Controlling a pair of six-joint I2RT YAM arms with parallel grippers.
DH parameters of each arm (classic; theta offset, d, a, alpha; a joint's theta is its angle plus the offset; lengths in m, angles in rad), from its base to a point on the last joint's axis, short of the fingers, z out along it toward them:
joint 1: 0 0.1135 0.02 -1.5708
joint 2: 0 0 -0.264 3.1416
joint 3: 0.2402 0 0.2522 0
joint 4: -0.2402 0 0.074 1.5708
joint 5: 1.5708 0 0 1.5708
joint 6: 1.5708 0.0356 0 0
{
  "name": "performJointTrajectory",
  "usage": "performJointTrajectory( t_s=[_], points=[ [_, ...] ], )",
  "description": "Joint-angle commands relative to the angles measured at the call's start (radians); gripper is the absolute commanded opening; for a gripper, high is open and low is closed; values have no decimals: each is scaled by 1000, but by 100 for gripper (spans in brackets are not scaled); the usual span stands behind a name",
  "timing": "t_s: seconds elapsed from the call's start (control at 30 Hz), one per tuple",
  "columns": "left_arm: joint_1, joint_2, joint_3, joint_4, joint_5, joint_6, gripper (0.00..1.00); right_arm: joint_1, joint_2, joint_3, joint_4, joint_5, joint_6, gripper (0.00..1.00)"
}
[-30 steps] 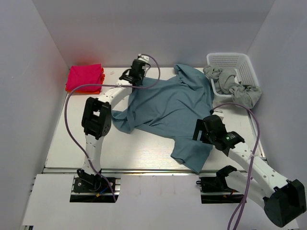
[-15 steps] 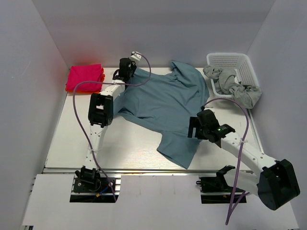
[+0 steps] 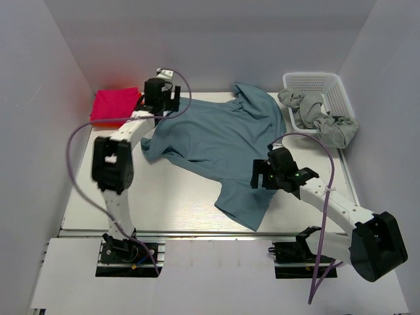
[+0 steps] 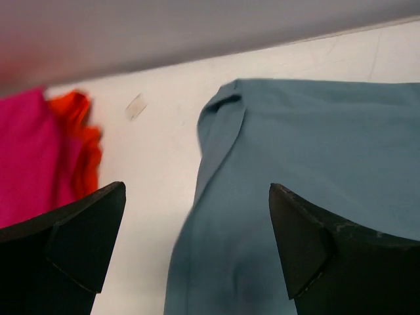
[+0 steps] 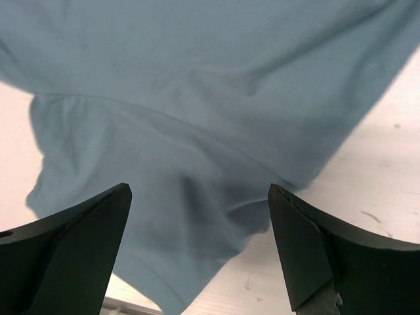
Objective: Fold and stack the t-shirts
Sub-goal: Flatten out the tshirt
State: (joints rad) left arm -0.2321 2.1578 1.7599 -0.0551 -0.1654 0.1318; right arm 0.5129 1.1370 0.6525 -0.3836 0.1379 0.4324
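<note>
A dusty teal-blue t-shirt (image 3: 223, 141) lies spread and rumpled across the middle of the table. My left gripper (image 3: 159, 98) hovers at its far left corner, open, with a folded edge of the teal t-shirt (image 4: 275, 170) below the jaws and nothing between them (image 4: 197, 189). My right gripper (image 3: 259, 176) stands open over the near sleeve of the teal t-shirt (image 5: 164, 164), holding nothing (image 5: 199, 190). A folded pink t-shirt (image 3: 115, 105) rests on an orange one (image 4: 82, 151) at the far left. A grey t-shirt (image 3: 315, 118) hangs out of the basket.
The white lattice basket (image 3: 328, 85) stands at the far right corner. White walls close in the left, back and right sides. Bare table (image 3: 157, 197) shows near the front left, and the left arm's purple cable (image 3: 75, 138) loops over it.
My left gripper has opened and let go of the teal t-shirt after dragging it left toward the pink stack. The right arm has drifted slightly left, still open.
</note>
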Motion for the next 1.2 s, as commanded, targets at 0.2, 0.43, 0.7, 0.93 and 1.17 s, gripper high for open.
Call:
performJointTrajectory(
  t_s=[0.2, 0.43, 0.7, 0.93, 1.17],
  points=[
    [-21, -674, -746, -232, -42, -395, 100, 30, -6, -7, 78, -355, -130, 90],
    [-7, -705, -882, -188, 6, -341, 95, 75, 6, -10, 95, -368, -127, 90],
    [2, -534, -843, -166, -3, -331, 70, 105, 6, -13, 109, -325, -93, 90],
    [2, -450, -758, -199, -80, -351, 61, 110, 4, -2, 103, -302, -92, 90],
    [2, -429, -731, -236, -178, -351, 63, 111, 12, -2, 109, -290, -89, 90]
  ],
)
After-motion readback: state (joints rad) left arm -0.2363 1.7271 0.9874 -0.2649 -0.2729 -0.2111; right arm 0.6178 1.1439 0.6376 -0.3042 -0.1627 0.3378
